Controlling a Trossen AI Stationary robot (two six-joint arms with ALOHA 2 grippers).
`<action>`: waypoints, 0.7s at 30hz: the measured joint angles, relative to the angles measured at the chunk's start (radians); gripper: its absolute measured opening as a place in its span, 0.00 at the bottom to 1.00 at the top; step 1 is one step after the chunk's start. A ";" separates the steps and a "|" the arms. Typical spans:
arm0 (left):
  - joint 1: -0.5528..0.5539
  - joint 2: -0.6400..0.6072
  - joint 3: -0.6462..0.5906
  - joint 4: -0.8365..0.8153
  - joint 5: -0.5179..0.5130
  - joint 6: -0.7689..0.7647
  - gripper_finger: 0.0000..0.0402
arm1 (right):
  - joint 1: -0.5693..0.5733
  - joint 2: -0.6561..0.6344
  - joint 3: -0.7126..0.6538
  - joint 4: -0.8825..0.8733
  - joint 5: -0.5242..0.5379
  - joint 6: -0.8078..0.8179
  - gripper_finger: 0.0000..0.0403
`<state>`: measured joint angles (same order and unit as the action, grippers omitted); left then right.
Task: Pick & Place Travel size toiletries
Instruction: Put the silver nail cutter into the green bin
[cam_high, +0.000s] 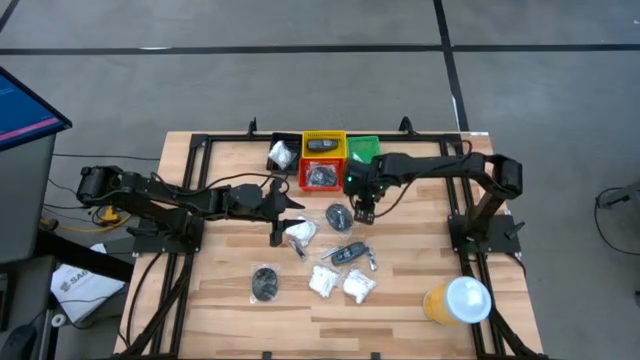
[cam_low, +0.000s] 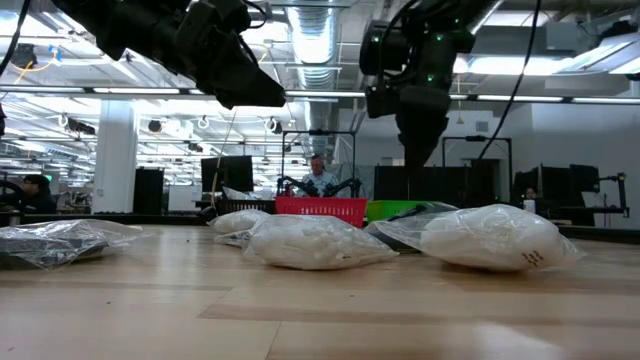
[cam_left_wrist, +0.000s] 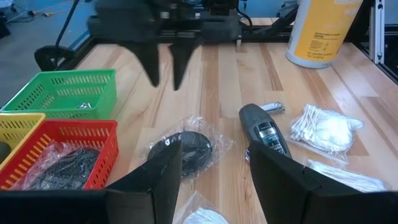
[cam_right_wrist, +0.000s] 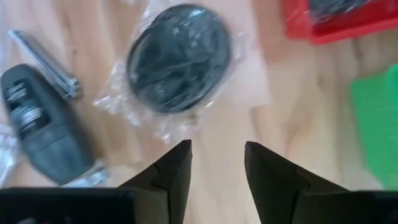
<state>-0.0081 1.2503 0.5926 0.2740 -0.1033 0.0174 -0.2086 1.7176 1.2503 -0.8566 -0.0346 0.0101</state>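
Several toiletries lie on the table. A dark grey disc in a clear bag (cam_high: 338, 216) (cam_right_wrist: 180, 59) (cam_left_wrist: 183, 149) lies flat in front of the red bin. A black oblong piece (cam_high: 348, 252) (cam_right_wrist: 40, 118) and a silvery tube (cam_right_wrist: 43, 62) lie nearer. White crinkly packets (cam_high: 325, 282) (cam_high: 358, 287) (cam_high: 300, 235) and a second disc (cam_high: 265, 283) rest flat nearby. My right gripper (cam_high: 365, 210) (cam_right_wrist: 217, 162) hangs open above the table, just right of the bagged disc. My left gripper (cam_high: 290, 200) (cam_left_wrist: 214, 171) is open, held above the table left of that disc.
At the far edge stand the black bin (cam_high: 283, 152), yellow bin (cam_high: 323, 133), green bin (cam_high: 366, 143) and red bin (cam_high: 304, 180); all of them hold items. An orange cup with a white lid (cam_high: 458, 300) stands near the right front corner. Bare wood lies at the front left.
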 joint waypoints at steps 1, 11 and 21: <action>0.000 0.000 0.000 -0.002 0.000 0.000 0.44 | 0.015 0.000 0.000 -0.008 0.000 0.018 0.34; 0.000 0.000 0.000 -0.005 0.000 0.000 0.44 | 0.180 0.000 0.000 -0.032 -0.010 0.274 0.35; 0.000 0.000 0.000 -0.005 0.000 0.000 0.44 | 0.369 0.000 0.000 -0.017 -0.001 0.588 0.34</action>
<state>-0.0079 1.2503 0.5926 0.2692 -0.1032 0.0174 0.1602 1.7176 1.2503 -0.8731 -0.0359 0.5984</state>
